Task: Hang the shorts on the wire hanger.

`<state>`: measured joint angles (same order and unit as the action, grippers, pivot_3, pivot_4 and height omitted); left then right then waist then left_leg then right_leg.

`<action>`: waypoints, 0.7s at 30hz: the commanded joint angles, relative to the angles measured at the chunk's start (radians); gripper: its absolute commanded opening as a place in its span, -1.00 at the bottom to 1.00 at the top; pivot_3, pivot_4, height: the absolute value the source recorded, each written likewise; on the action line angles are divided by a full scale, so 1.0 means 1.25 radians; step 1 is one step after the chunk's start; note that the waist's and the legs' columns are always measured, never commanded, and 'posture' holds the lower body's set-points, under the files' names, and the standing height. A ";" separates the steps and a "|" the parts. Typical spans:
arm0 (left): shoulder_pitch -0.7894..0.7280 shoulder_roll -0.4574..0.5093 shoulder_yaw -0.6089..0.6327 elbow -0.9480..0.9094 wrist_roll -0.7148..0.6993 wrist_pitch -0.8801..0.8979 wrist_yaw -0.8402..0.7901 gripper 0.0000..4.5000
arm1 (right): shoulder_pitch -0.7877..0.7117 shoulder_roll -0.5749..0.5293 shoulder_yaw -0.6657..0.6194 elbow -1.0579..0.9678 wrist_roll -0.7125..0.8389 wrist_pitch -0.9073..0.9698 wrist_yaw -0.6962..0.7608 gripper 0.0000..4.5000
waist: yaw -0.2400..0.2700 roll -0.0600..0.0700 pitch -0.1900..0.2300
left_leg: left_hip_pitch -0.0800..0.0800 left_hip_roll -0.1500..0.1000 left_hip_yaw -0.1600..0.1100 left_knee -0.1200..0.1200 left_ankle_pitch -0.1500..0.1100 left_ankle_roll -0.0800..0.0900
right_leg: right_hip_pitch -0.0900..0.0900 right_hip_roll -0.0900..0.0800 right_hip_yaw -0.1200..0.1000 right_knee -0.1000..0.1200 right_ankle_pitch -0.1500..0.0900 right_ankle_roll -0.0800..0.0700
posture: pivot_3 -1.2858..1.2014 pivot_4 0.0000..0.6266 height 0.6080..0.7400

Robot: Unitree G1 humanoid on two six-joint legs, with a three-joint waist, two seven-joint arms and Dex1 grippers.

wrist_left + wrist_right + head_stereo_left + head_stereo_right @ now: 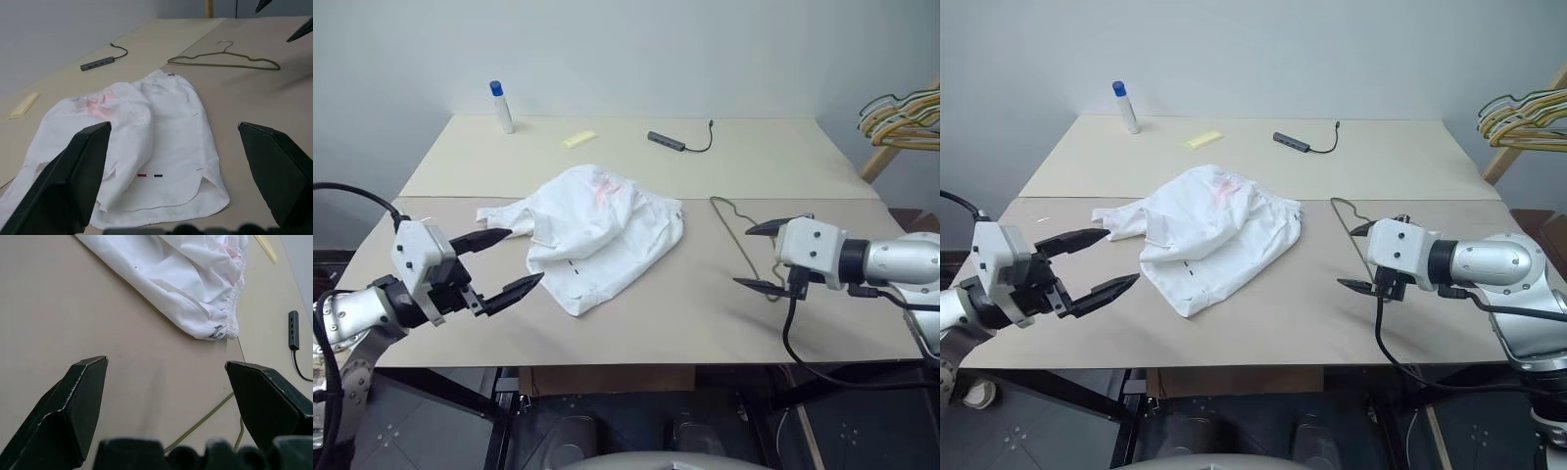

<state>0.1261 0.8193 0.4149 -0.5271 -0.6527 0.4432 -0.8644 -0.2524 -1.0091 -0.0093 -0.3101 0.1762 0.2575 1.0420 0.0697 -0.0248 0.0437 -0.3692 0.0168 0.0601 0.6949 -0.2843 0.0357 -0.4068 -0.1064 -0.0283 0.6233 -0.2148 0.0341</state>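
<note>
- Both of our jaws stand wide apart and hold nothing. The left gripper hovers just beside the near left edge of the shorts; the right gripper hovers over the near end of the wire hanger.
- The shorts lie crumpled near the middle of the worktop, with one part folded over the other and the gathered waistband turned to the far right. The hanger lies flat to their right, apart from the cloth.
- We think the first risk is at the hanger: the wire is thin and lies flat on the worktop, so the right jaws can slip over it or push it away instead of lifting it.
- The second risk is at the shorts. Because the cloth is folded, the left jaws may catch only one layer, or a hem instead of the waistband, and then the shorts will hang twisted and may slide off the wire.
- If the cloth is dragged to the right, it can cover the hanger and hide it from us.
- The black cable with its adapter, the yellow piece and the small bottle are far at the back, so we expect no trouble from them.
</note>
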 commanded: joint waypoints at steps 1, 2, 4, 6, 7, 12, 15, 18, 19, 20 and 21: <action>-0.004 0.011 0.013 -0.013 -0.015 0.030 0.014 1.00 | -0.019 -0.011 -0.009 -0.014 -0.006 0.021 -0.001 0.99 | 0.000 0.000 0.000 | 0.000 0.000 0.000 0.000 0.000 0.000 | 0.000 0.000 0.000 0.000 0.000 0.000 | 0.15 -1.00 1.00; -0.009 0.005 0.013 -0.014 -0.015 0.037 0.025 1.00 | -0.020 -0.009 -0.009 -0.014 -0.007 0.021 -0.001 0.99 | 0.000 0.000 0.000 | 0.000 0.000 0.000 0.000 0.000 0.000 | 0.000 0.000 0.000 0.000 0.000 0.000 | 0.15 -1.00 1.00; -0.015 -0.001 0.010 -0.019 -0.001 0.040 0.048 1.00 | -0.021 -0.007 -0.009 -0.014 -0.009 0.024 -0.002 0.99 | 0.000 0.000 0.000 | 0.000 0.000 0.000 0.000 0.000 0.000 | 0.000 0.000 0.000 0.000 0.000 0.000 | 0.15 -1.00 1.00; -0.016 -0.004 0.007 -0.018 0.004 0.027 0.045 1.00 | -0.021 -0.006 -0.008 -0.015 -0.011 0.025 -0.003 0.99 | 0.000 0.000 0.000 | 0.000 0.000 0.000 0.000 0.000 0.000 | 0.000 0.000 0.000 0.000 0.000 0.000 | 0.15 -1.00 1.00; -0.017 -0.005 0.007 -0.017 0.002 0.027 0.044 1.00 | -0.023 -0.006 -0.008 -0.015 -0.011 0.026 -0.004 0.99 | 0.000 0.000 0.000 | 0.000 0.000 0.000 0.000 0.000 0.000 | 0.000 0.000 0.000 0.000 0.000 0.000 | 0.15 -1.00 1.00; 0.000 0.012 -0.014 -0.012 0.022 0.026 0.017 1.00 | -0.018 -0.004 -0.011 -0.021 -0.014 0.031 -0.009 0.99 | 0.000 0.000 0.000 | 0.000 0.000 0.000 0.000 0.000 0.000 | 0.000 0.000 0.000 0.000 0.000 0.000 | 0.13 -1.00 1.00; 0.008 0.013 -0.041 -0.005 0.049 0.013 0.003 1.00 | -0.014 -0.001 -0.013 -0.018 -0.018 0.023 -0.013 0.99 | -0.002 0.000 0.000 | 0.000 0.000 0.000 0.000 0.000 0.000 | 0.000 0.000 0.000 0.000 0.000 0.000 | 0.11 -1.00 1.00; -0.012 -0.005 -0.059 0.002 0.055 0.013 0.016 1.00 | -0.013 0.000 -0.018 -0.017 -0.023 0.011 -0.019 0.99 | -0.002 0.000 0.000 | 0.000 0.000 0.000 0.000 0.000 0.000 | 0.000 0.000 0.000 0.000 0.000 -0.001 | 0.10 -1.00 1.00; -0.023 -0.009 -0.065 0.006 0.048 0.025 0.019 1.00 | -0.009 -0.002 -0.021 -0.022 -0.023 0.014 -0.021 0.99 | -0.002 0.000 0.000 | 0.000 0.000 0.000 0.000 0.000 0.000 | 0.000 0.000 0.000 0.000 0.000 -0.001 | 0.09 -1.00 1.00; -0.031 -0.012 -0.069 0.009 0.043 0.035 0.021 1.00 | -0.006 -0.004 -0.023 -0.026 -0.023 0.018 -0.023 0.99 | -0.002 0.000 0.000 | 0.000 0.000 0.000 0.000 0.000 0.000 | 0.000 0.000 0.000 0.000 0.000 -0.001 | 0.09 -1.00 1.00; -0.037 -0.009 -0.086 0.016 0.046 0.035 0.010 1.00 | 0.003 -0.005 -0.030 -0.033 -0.021 0.023 -0.026 0.99 | -0.003 0.000 0.000 | 0.000 0.000 0.000 0.000 0.000 0.000 | 0.000 0.000 0.000 0.000 0.000 -0.001 | 0.08 -1.00 1.00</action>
<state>0.1036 0.8032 0.3192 -0.5071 -0.5886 0.4857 -0.8469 -0.2503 -1.0086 -0.0114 -0.3202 0.1490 0.2889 1.0205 0.0655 -0.0246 0.0438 -0.3693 0.0169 0.0601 0.6948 -0.2843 0.0356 -0.4069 -0.1065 -0.0286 0.6229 -0.2151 0.0336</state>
